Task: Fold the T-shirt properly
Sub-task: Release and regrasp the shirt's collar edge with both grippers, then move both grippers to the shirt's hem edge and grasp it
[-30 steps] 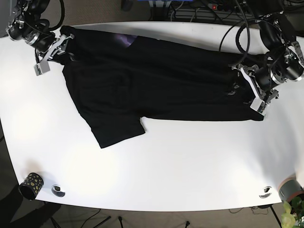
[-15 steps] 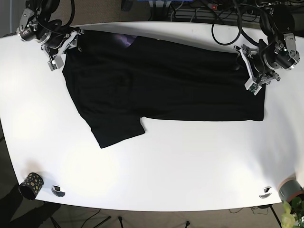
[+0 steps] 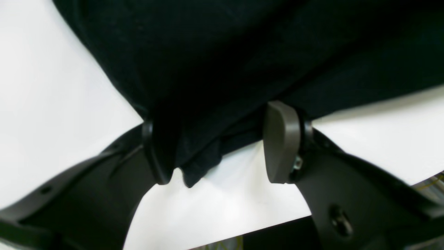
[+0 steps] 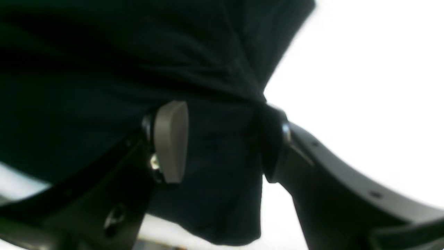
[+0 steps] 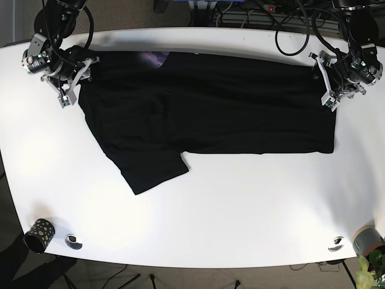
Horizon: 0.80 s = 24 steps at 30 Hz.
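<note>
The black T-shirt (image 5: 210, 108) lies flat across the far half of the white table (image 5: 240, 211), with one sleeve (image 5: 150, 168) sticking out toward the front left. My right gripper (image 5: 69, 87) sits at the shirt's left edge. In the right wrist view the right gripper (image 4: 222, 139) is open, with dark cloth (image 4: 215, 180) filling the wide gap. My left gripper (image 5: 329, 90) is at the shirt's right edge. The left wrist view shows the left gripper (image 3: 215, 139) open too, and a loose cloth corner (image 3: 194, 166) hangs between its fingers.
A black dotted cup (image 5: 39, 235) and a small round fitting (image 5: 73, 241) sit at the front left corner. Another fitting (image 5: 337, 243), a grey can (image 5: 367, 241) and a plant are at the front right. Cables run along the back edge.
Both grippers moved down, the left one also toward the table's far edge. The shirt's upper edge came toward the front at its left end and the cloth now lies flatter and wider; the sleeve shifted slightly.
</note>
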{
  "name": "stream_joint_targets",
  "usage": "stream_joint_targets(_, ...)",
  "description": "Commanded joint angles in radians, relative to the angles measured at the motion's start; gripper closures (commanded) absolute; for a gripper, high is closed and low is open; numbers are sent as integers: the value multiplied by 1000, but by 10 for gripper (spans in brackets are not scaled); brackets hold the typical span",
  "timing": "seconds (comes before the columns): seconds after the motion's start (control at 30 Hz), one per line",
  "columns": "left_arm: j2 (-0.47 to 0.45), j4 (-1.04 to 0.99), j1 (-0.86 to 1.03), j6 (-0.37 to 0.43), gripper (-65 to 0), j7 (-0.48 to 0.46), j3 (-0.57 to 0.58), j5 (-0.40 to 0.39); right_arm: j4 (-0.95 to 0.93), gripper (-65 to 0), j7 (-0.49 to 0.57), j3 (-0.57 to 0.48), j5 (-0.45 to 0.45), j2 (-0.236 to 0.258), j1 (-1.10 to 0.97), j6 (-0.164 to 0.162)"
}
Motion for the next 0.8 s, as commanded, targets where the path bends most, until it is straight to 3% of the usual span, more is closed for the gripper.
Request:
stream_joint_targets(0.0, -42, 41, 24, 3, -329, 12, -42, 29, 0, -319, -14, 4, -59, 12, -1, -9)
stream_joint_targets(0.1, -47, 53, 37, 3, -310, 14, -98, 38, 0, -319, -14, 4, -64, 15, 13, -9)
stream_joint_targets(0.37, -64, 32, 57, 3, -310, 15, -108, 72, 109, -319, -28, 2, -61, 24, 10, -9)
stream_joint_targets(0.57, -59, 113, 94, 3, -307, 15, -138, 62, 275, -319, -126, 4, -58, 21, 3, -9)
stream_joint_targets(0.77, -28, 208, 85, 3, -308, 17, -261, -57, 298, -320, -135, 4, -18, 3, 75, -9)
